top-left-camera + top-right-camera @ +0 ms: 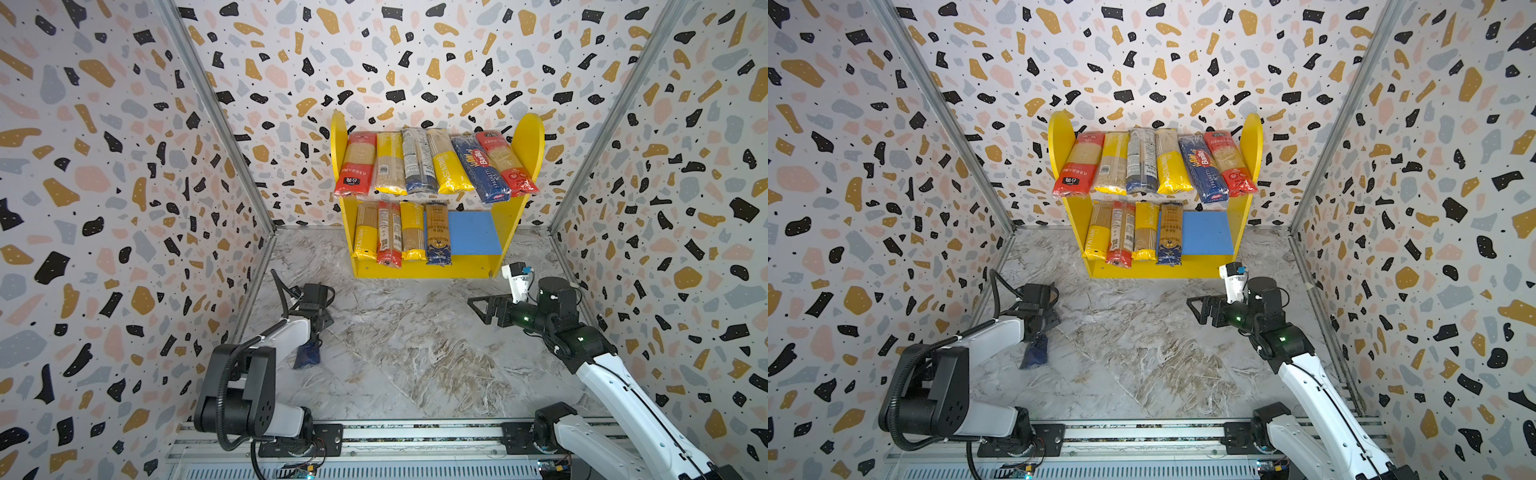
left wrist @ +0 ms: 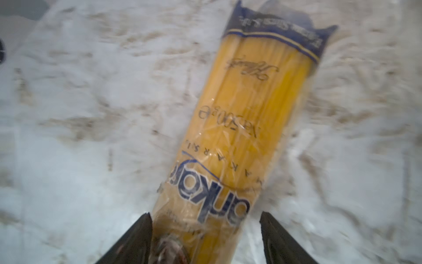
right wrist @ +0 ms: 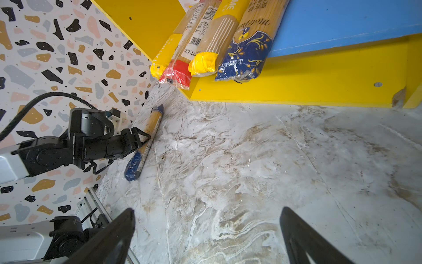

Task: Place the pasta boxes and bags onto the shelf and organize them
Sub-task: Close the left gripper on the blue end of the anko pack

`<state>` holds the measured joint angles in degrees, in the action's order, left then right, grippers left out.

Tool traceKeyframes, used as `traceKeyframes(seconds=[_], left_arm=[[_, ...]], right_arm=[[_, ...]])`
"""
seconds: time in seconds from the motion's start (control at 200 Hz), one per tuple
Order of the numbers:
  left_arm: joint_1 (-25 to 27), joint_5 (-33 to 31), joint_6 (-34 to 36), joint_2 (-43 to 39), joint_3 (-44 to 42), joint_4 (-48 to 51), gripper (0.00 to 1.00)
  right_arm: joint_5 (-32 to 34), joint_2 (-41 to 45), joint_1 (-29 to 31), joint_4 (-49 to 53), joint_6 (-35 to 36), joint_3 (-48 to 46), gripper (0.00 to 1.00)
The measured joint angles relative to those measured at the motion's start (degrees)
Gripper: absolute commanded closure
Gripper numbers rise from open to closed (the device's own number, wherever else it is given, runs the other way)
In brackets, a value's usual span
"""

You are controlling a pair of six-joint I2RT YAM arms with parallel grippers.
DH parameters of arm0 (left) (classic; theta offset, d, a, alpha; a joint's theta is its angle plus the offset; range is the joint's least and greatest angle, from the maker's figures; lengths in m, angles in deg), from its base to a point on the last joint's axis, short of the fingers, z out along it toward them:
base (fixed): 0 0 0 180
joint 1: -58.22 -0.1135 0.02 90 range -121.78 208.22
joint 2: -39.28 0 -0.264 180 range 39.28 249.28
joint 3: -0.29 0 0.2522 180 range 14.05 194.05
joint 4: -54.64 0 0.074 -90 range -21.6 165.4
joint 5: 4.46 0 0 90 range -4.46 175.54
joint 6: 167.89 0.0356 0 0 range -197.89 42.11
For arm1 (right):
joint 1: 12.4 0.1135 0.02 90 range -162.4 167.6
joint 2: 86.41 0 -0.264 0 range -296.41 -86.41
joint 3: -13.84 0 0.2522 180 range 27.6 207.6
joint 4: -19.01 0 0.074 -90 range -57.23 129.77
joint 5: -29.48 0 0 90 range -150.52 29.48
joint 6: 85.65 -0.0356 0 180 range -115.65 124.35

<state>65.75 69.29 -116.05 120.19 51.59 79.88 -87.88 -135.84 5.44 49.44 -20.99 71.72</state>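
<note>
Spaghetti packets [image 1: 432, 166], top views: six lie side by side on the upper tier of the shelf [image 1: 528, 141] [image 1: 1250, 141]. Four more lie on the left part of its blue lower board [image 1: 473, 232], their ends overhanging the front.
Loose packet [image 1: 305, 358] [image 1: 1034, 353], top views: only a dark blue end shows. It lies on the marble tabletop [image 1: 415, 353] under the left arm [image 1: 291, 328], well apart from the shelf.
Right gripper [image 1: 482, 307] [image 1: 1200, 309], top views: it hovers in front of the shelf's right end with its pincer spread wide and nothing in it.
Left gripper [image 2: 205, 213], left wrist view: the picture is blurred. Its fingers [image 2: 139, 237] stand astride the clear, blue-capped packet [image 2: 246, 109]. One finger touches the wrapper and the other stands just off it, so the pincer is not closed on it.
Right wrist view: the right gripper's [image 3: 207, 209] fingers are far apart over bare marble. The left gripper [image 3: 141, 137] is over the middle of the loose packet [image 3: 133, 166], beside the patterned wall. The four lower-tier packets overhang the shelf's yellow base [image 3: 296, 75].
</note>
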Motion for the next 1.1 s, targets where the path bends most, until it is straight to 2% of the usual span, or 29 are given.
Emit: traceKeyframes(seconds=[0.185, 0.315, 0.451, 0.616, 0.881, 1.096], left_arm=[[5.75, 3.82, -0.94, -3.52, 0.00, 0.46, 0.27], [6.21, 4.22, -1.46, -8.20, -0.20, 1.60, 0.24], [6.21, 2.89, -1.46, -13.20, -1.03, 3.21, 0.21], [6.21, 1.53, -1.55, -17.31, -4.31, 5.70, 0.16], [6.08, -2.62, -1.66, -28.44, -5.53, 10.36, 0.11], [5.81, -3.13, -1.95, -27.91, -6.08, 10.60, 0.11]], right_arm=[[0.09, 0.00, 0.00, 0.22, -0.31, 0.37, 0.01], [0.70, 0.00, 0.59, 1.01, -0.31, 1.07, 0.01], [3.30, 0.00, 3.91, 1.90, -0.42, 1.90, 0.01], [7.72, -0.33, 11.21, 2.19, -1.05, 2.03, 0.01], [15.93, -7.67, 28.70, -1.73, -4.24, 2.03, 0.01], [20.83, -14.45, 36.02, -3.56, -5.57, 2.40, 0.01]])
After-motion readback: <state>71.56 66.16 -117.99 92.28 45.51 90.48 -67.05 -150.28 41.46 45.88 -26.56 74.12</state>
